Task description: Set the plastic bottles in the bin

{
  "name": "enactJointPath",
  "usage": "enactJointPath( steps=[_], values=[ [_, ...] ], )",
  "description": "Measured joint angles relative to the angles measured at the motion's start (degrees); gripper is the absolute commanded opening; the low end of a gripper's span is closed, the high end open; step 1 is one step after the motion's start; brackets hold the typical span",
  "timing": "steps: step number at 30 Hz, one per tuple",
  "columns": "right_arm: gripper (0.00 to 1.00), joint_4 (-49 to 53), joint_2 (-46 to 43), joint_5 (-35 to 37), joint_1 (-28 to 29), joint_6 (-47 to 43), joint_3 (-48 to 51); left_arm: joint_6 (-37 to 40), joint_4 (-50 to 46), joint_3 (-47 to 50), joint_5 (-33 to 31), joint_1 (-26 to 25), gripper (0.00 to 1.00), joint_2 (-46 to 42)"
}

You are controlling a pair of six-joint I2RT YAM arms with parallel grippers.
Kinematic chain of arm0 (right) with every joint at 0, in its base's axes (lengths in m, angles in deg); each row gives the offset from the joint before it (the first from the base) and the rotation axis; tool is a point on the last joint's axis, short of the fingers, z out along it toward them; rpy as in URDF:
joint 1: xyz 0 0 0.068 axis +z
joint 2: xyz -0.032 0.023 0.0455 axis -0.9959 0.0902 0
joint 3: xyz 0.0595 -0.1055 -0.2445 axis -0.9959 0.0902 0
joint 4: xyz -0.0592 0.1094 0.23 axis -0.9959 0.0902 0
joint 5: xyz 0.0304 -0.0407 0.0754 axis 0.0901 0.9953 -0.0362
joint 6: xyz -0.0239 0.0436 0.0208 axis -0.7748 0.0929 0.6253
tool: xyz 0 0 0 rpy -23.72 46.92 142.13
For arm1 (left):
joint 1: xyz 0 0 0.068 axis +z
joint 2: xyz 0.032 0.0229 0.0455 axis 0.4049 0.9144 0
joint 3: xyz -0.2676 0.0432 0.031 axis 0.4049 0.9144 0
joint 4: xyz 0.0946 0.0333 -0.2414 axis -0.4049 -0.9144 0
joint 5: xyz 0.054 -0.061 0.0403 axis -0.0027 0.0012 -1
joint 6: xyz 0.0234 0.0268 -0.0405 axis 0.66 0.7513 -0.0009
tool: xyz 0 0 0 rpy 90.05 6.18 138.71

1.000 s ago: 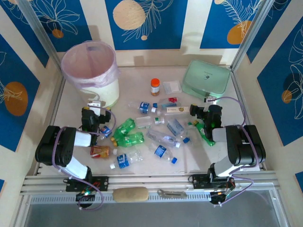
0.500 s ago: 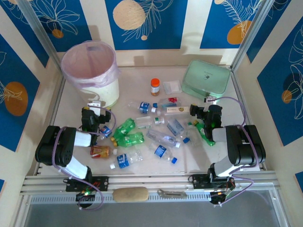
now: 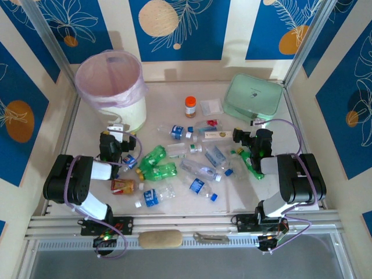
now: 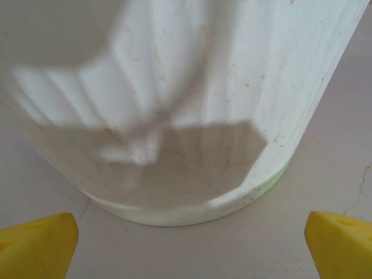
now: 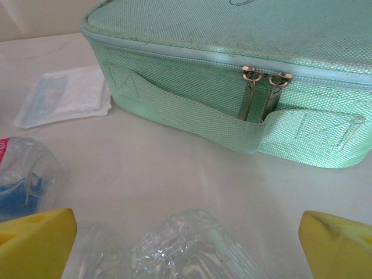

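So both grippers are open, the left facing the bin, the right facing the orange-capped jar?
No: the right wrist view shows the right gripper facing the mint green zip case. The left gripper does face the bin, and both are open.

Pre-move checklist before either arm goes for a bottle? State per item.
1. Left tool open, empty: ok. It faces the bin wall.
2. Right tool open: ok. A crushed clear bottle lies low between its fingertips.
3. Bin upright, mouth unobstructed: ok.
4. Plastic bottles in bin: not ok. They lie scattered on the table.
5. Mint green zip case clear of right tool: ok. Bare table lies between them.
6. Bin contents: cannot tell.
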Motion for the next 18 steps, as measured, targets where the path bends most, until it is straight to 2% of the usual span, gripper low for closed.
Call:
enactJointPath(
  steps=[4, 8, 14, 18],
  values=[
    [1.0, 0.1, -0.1, -0.1, 0.0, 0.0, 0.0, 0.0, 0.0, 0.0, 0.5, 0.0, 0.99, 0.0],
    [1.0, 5.4, -3.8, 0.6, 0.1, 0.0, -0.6, -0.4, -2.0, 0.0, -0.1, 0.0, 0.98, -1.8],
    [1.0, 18.7, -14.4, 1.7, 0.2, 1.8, -6.8, -2.1, -8.4, 0.0, -5.7, -0.1, 0.98, -13.7],
    [1.0, 30.7, -18.0, 2.0, 1.3, 5.2, -13.6, -5.6, -13.8, -0.1, -9.7, -0.2, 0.98, -21.4]
  ],
)
